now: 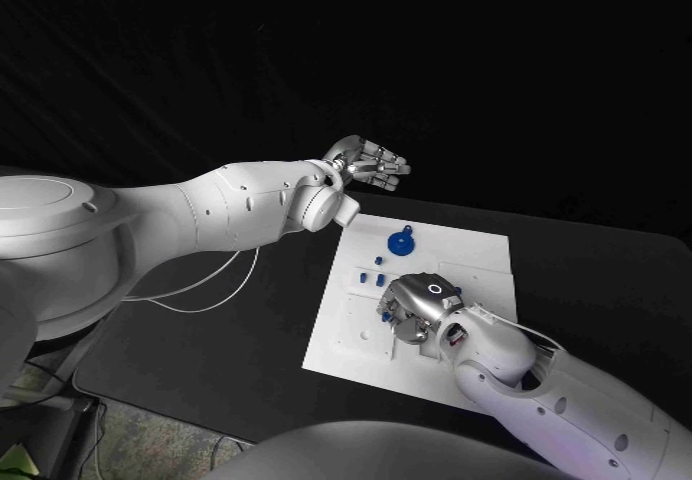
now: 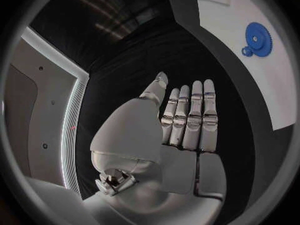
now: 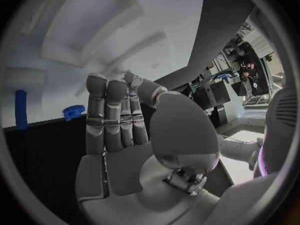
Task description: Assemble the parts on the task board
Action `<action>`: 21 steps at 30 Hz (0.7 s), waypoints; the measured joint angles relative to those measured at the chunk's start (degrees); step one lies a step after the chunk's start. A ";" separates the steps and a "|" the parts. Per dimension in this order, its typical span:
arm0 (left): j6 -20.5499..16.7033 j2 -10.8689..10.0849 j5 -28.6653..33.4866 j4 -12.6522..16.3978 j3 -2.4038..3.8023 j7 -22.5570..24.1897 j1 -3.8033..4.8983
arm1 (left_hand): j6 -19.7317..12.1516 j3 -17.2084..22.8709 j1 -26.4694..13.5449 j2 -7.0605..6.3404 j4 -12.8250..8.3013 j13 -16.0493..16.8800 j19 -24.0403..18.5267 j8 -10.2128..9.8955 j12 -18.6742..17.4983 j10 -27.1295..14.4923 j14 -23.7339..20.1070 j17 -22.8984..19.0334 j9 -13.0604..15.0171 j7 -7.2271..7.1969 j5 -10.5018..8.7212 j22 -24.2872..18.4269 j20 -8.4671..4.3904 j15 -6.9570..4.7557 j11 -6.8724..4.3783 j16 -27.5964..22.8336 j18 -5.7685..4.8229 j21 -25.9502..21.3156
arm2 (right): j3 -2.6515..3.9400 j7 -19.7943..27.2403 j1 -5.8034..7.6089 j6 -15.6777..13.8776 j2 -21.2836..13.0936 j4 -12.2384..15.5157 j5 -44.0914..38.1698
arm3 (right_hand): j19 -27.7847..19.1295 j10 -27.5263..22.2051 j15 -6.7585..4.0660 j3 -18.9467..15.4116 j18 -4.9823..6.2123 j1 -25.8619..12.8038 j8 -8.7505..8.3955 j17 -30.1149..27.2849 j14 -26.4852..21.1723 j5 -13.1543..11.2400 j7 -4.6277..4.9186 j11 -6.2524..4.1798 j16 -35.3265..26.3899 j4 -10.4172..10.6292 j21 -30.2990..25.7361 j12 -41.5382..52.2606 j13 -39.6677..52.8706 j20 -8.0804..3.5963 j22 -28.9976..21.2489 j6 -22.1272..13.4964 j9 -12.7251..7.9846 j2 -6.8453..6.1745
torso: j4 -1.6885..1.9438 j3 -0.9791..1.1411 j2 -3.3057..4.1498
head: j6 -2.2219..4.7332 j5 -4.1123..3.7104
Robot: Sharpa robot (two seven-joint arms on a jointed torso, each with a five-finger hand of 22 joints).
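We take the task board [image 1: 476, 255] as the reference for every position below. It is a white plate lying flat on the black table [image 1: 216, 350], and we see it again in the left wrist view [image 2: 275, 70] and in the right wrist view [image 3: 94, 40].

Parts on the board:
- A large blue gear [image 1: 401, 241] lies near the board's far edge. In the left wrist view the same gear [image 2: 257, 35] has a smaller blue gear [image 2: 248, 51] touching its rim.
- Several small blue pieces [image 1: 368, 276] lie on the board on the near side of the large gear, toward the board's left edge.
- In the right wrist view we see a blue peg [image 3: 20, 109] and a small blue toothed piece [image 3: 73, 111] at the board's edge, apart from each other.

Left hand [image 1: 372, 165]: it is raised off the board, beyond the board's far left corner and well apart from all parts. In the left wrist view the hand [image 2: 184, 125] shows its fingers [image 2: 195, 112] straight and lying side by side, with the thumb set slightly apart. It holds nothing.

Right hand [image 1: 418, 305]: it is over the middle of the board, just on the near side of the small blue pieces. In the right wrist view the hand [image 3: 125, 135] shows its fingers [image 3: 106, 115] curled in and close together. We see nothing held in it. We cannot tell whether it touches the board.
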 measured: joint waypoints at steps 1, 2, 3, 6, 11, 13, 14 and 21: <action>0.03 0.01 0.00 0.00 0.00 -0.04 0.00 | 0.00 0.00 0.00 0.00 0.00 0.00 0.00 0.00 0.00 0.00 0.00 0.00 0.00 0.00 0.00 0.00 0.00 0.00 0.00 0.00 0.00 0.00 | 0.00 -0.05 0.00 -0.01 0.00 0.01 -0.01 | 0.00 0.00 0.00 0.00 -0.02 0.00 0.00 0.00 0.00 0.00 0.00 0.00 0.00 0.00 0.00 0.00 0.00 0.00 0.00 0.00 0.00 0.00 | 0.00 0.01 0.00 | -0.02 0.01; 0.06 0.01 0.00 -0.01 0.00 -0.06 0.00 | 0.00 0.00 0.00 0.00 0.00 0.00 0.00 0.00 0.00 0.00 0.00 0.00 0.00 0.00 0.00 0.00 0.00 0.00 0.00 0.00 0.00 0.00 | -0.01 -0.09 -0.01 -0.01 -0.01 0.05 -0.02 | 0.00 0.00 0.00 0.00 -0.03 0.00 0.00 0.00 0.00 0.00 0.00 0.00 0.00 0.00 0.00 0.00 0.00 0.00 0.00 0.00 0.00 0.00 | 0.00 0.01 0.00 | -0.03 0.01; 0.08 0.01 0.00 -0.01 0.00 -0.09 0.00 | -0.18 0.00 0.00 0.00 0.00 0.00 0.00 0.00 0.00 0.00 0.00 0.00 0.00 0.18 0.00 -0.04 0.00 0.00 0.00 0.00 0.00 0.00 | -0.02 -0.12 -0.02 -0.01 -0.03 0.10 -0.02 | 0.00 0.00 0.00 0.00 -0.07 0.00 0.00 0.00 0.00 0.00 0.00 0.00 0.00 0.00 0.00 0.00 0.00 0.00 0.00 0.00 0.00 0.00 | 0.00 0.02 0.00 | -0.07 0.04; 0.16 0.01 0.00 -0.04 0.00 -0.19 0.00 | -0.20 0.00 0.00 0.00 0.00 0.00 0.00 0.00 0.00 0.00 0.00 0.00 0.00 0.20 0.00 -0.06 0.00 0.00 0.00 0.00 0.00 0.00 | -0.04 -0.18 -0.04 -0.01 -0.12 0.21 -0.03 | 0.00 0.00 0.00 0.00 -0.23 0.00 0.00 0.00 0.00 0.00 0.00 0.00 0.00 0.00 0.00 0.00 0.00 0.00 0.00 0.00 -0.01 0.00 | -0.01 0.03 -0.01 | -0.11 0.12; 0.28 0.01 0.00 -0.13 0.00 -0.34 0.00 | -0.20 0.00 0.00 0.00 0.00 0.00 0.00 0.00 0.00 0.00 0.00 0.00 0.00 0.20 0.00 -0.06 0.00 0.00 0.00 0.00 0.00 0.00 | -0.05 -0.24 -0.05 -0.01 -0.20 0.44 -0.04 | 0.00 -0.01 0.00 0.00 -0.25 0.00 -0.01 -0.01 0.00 0.00 0.00 0.01 0.00 0.00 0.00 0.00 0.00 0.00 0.00 0.00 -0.02 -0.01 | -0.03 0.04 -0.01 | -0.16 0.16; 0.32 0.01 0.00 -0.15 0.00 -0.39 0.00 | -0.20 0.00 0.00 0.00 0.00 0.00 0.00 0.00 0.00 0.00 0.00 0.00 0.00 0.20 0.00 -0.05 0.00 0.00 0.00 0.00 0.00 0.00 | -0.06 -0.26 -0.05 -0.01 -0.22 0.54 -0.04 | 0.00 -0.01 0.00 0.00 -0.26 0.00 -0.01 -0.01 0.00 0.00 0.00 0.01 0.00 0.00 0.00 0.00 0.00 0.00 0.00 0.00 -0.03 -0.01 | -0.04 0.04 -0.01 | -0.16 0.17; 0.35 0.01 0.00 -0.17 0.00 -0.41 0.00 | -0.19 0.00 0.00 0.00 0.00 0.00 0.00 0.00 0.00 0.00 0.00 0.00 0.00 0.20 0.00 -0.05 0.00 0.00 0.00 0.00 0.00 0.00 | -0.06 -0.27 -0.05 -0.01 -0.22 0.58 -0.04 | 0.00 -0.01 0.00 0.00 -0.26 0.00 -0.01 -0.01 0.00 0.00 0.00 0.01 0.00 0.00 0.00 0.00 0.00 0.00 0.00 0.00 -0.03 -0.01 | -0.04 0.05 -0.01 | -0.16 0.18; 0.48 0.03 0.00 -0.21 0.00 -0.55 0.00 | -0.19 -0.47 0.00 0.00 0.13 0.00 0.00 0.00 0.00 0.00 0.00 0.00 0.00 0.20 0.00 -0.05 0.00 0.00 0.00 0.00 0.00 0.00 | -0.06 -0.38 -0.06 -0.01 -0.28 0.72 -0.04 | 0.00 -0.02 0.00 0.00 -0.29 0.00 -0.02 -0.01 0.00 0.00 0.00 0.01 0.00 0.00 0.00 0.00 0.00 0.01 0.00 0.00 0.00 -0.01 | -0.04 0.06 -0.01 | -0.13 0.16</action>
